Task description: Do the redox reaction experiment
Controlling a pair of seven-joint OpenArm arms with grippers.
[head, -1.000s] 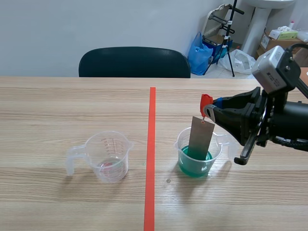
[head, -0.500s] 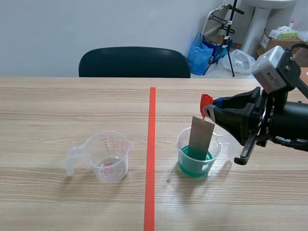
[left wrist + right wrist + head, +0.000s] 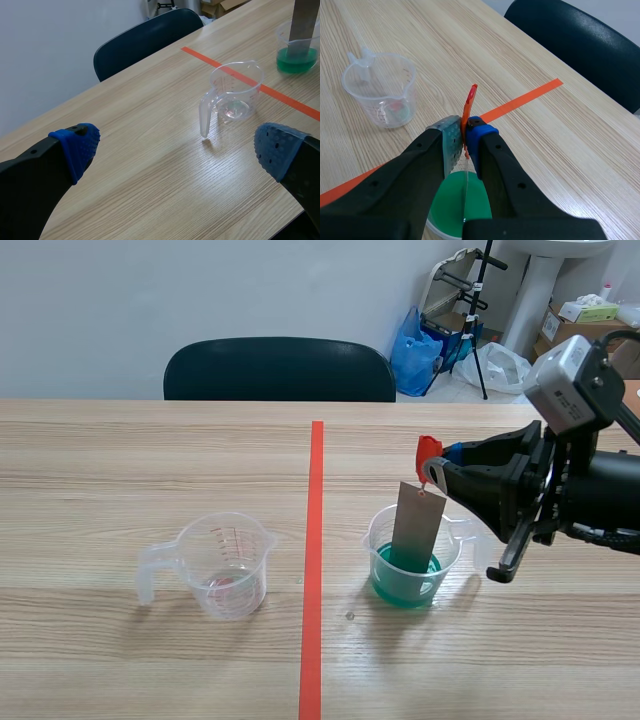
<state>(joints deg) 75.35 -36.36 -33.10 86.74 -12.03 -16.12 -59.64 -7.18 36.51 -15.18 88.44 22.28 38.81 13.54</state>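
Observation:
A grey metal strip (image 3: 416, 525) hangs from a red clip (image 3: 428, 454) into a clear beaker (image 3: 409, 558) of green liquid (image 3: 405, 578), right of the red tape line. My right gripper (image 3: 437, 467) is shut on the red clip (image 3: 468, 109); under its fingers lies the green liquid (image 3: 461, 204). A second clear beaker (image 3: 225, 563) with a handle stands left of the line, nearly empty with a faint pink trace. In the left wrist view my left gripper (image 3: 175, 150) is open above the table, with that beaker (image 3: 232, 90) ahead and the green beaker (image 3: 298, 47) farther off.
A dark chair (image 3: 279, 369) stands at the table's far edge. Beyond it, on the floor at the right, are a blue bag (image 3: 414, 352), a tripod and boxes. The orange-red tape line (image 3: 313, 560) runs down the table's middle.

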